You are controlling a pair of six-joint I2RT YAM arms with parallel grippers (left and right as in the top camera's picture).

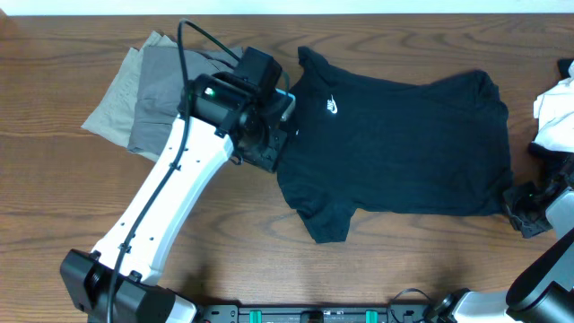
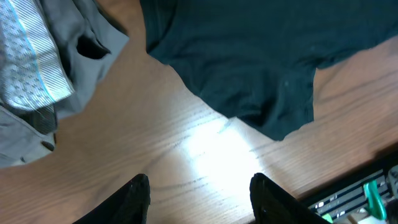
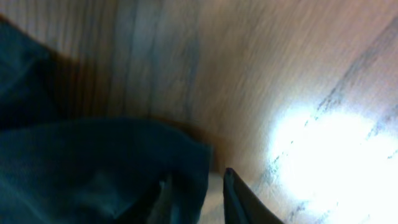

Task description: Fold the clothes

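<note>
Khaki piece (image 1: 109, 100) and grey piece (image 1: 158, 106) overlap near the bench (image 1: 359, 269) far-left corner. Left gripper (image 2: 200, 190) hovers left of centre beside the black garment (image 1: 404, 144), fingers apart, empty. Right gripper (image 3: 198, 183), at the right edge, straddles its hem. View blurred; cannot tell if clamped.

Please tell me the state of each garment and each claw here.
Black fabric T-shirt with white logo: spread flat, unfolded.
Grey fabric garment: folded, partly over the khaki one.
Khaki fabric garment: folded, partly under the grey.
White crumpled cloth: bunched up, far right.
Left claw: open above the bare wooden table.
Right claw: at the T-shirt's corner, grip unclear.
</note>
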